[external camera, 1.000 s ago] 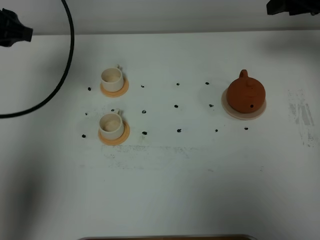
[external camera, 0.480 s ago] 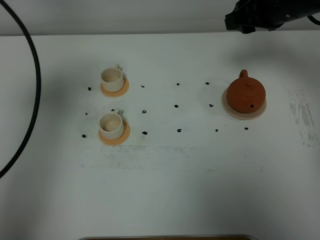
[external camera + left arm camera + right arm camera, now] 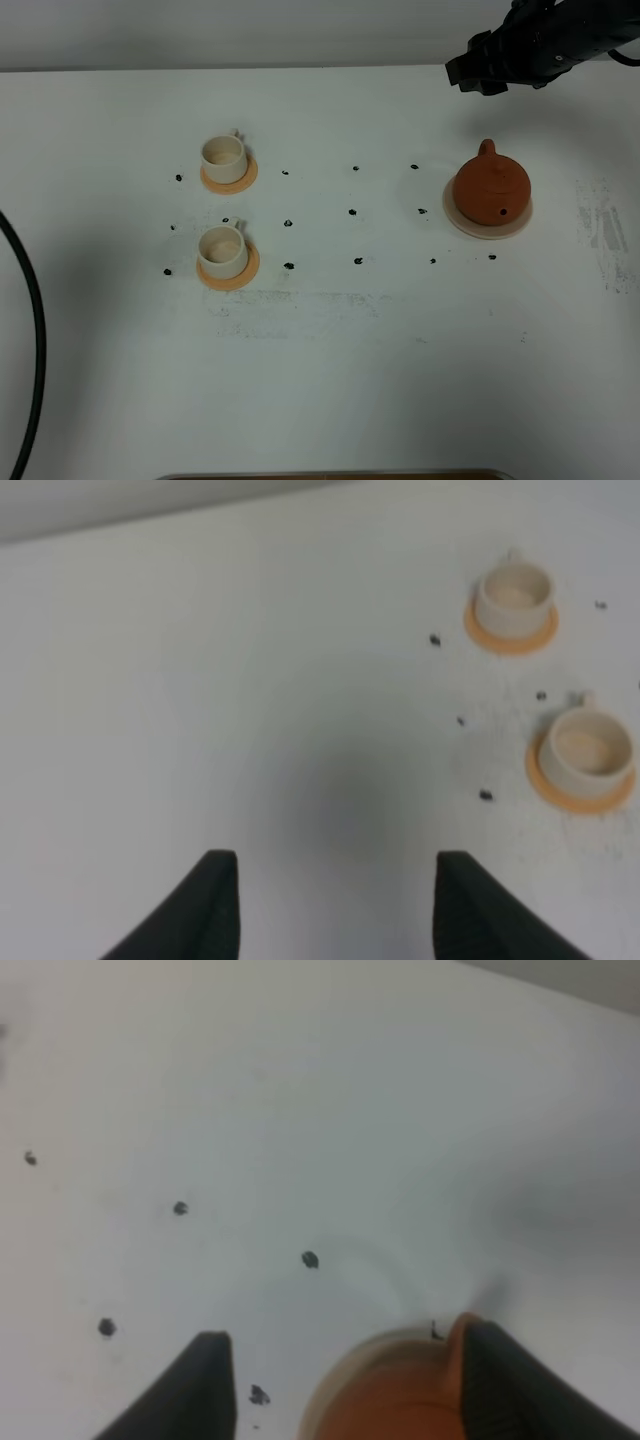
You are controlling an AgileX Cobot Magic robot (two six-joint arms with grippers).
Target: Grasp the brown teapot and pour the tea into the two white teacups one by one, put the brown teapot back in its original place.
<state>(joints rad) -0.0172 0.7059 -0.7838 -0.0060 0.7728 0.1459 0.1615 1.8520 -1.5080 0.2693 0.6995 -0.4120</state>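
Note:
The brown teapot (image 3: 492,189) sits on its cream saucer (image 3: 455,215) at the right of the table, handle toward the back. Two white teacups (image 3: 223,159) (image 3: 222,252) stand on orange coasters at the left. My right gripper (image 3: 478,76) hovers behind the teapot, open and empty. In the right wrist view the gripper (image 3: 340,1365) is spread, with the teapot top (image 3: 400,1405) and saucer rim (image 3: 335,1395) between the fingers. My left gripper (image 3: 327,890) is open and empty over bare table. Both cups (image 3: 514,596) (image 3: 585,751) show in its view.
Small black marks (image 3: 352,213) dot the table between cups and teapot. A black cable (image 3: 30,350) curves along the left edge. A brown-rimmed object's edge (image 3: 330,474) shows at the table's front.
My right arm has come in from the upper right and moved down toward the back of the teapot. The cable at left has swung outward and down.

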